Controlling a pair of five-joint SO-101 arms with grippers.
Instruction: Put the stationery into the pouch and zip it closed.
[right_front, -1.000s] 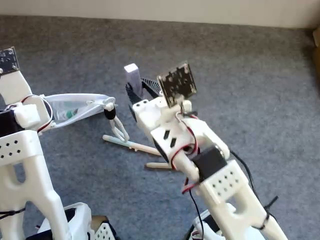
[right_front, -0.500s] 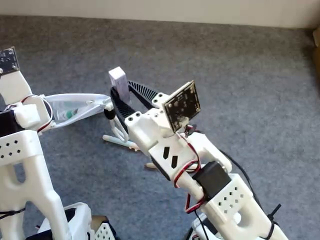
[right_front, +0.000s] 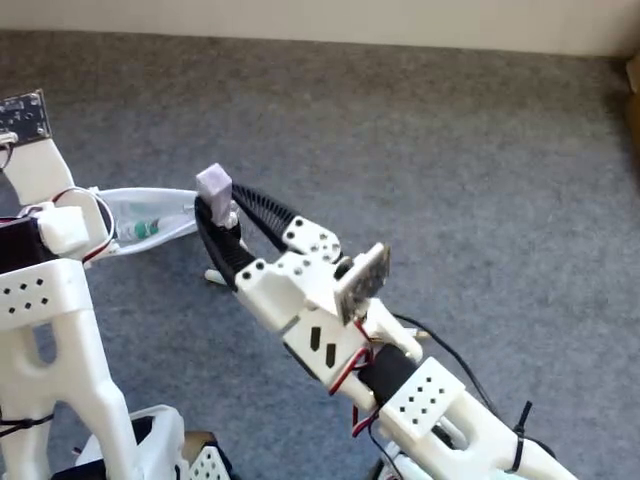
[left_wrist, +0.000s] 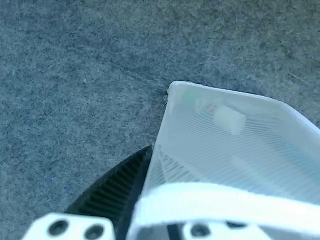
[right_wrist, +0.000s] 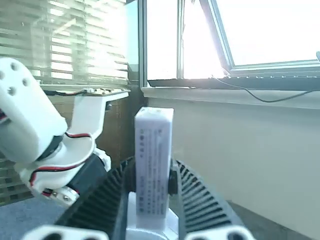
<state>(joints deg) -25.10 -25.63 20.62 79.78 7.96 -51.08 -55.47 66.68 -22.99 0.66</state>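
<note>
Here, the right gripper (right_front: 214, 207) hangs above the grey carpet (right_front: 480, 150) with its ribbed black jaws clamped on a small pale block (right_front: 213, 183), which stands upright and sticks out past the fingertips. In the right wrist view the same block (right_wrist: 153, 140) shows a printed face and sits squarely between the two jaws, touching both. The block is just beside the open end of the pouch (right_front: 150, 212), near its rim, but I cannot tell whether it touches the rim or has passed inside. The pouch is clear and slim, held off the carpet and stretching sideways from the left arm toward the right gripper. The left gripper (left_wrist: 155, 170) is closed on the pouch's other end: in its wrist view one ribbed black finger (left_wrist: 117, 182) lies against the outside of the translucent, finely striped wall of the pouch (left_wrist: 240, 155), and a white band of the pouch crosses right in front of the camera. Something small and white (left_wrist: 229, 119) lies inside the pouch, and from above an item with a green mark (right_front: 147, 229) shows through its wall. Beneath the right gripper, a pale slim end (right_front: 213, 276) of something lies on the carpet; the arm hides the rest of it.
</note>
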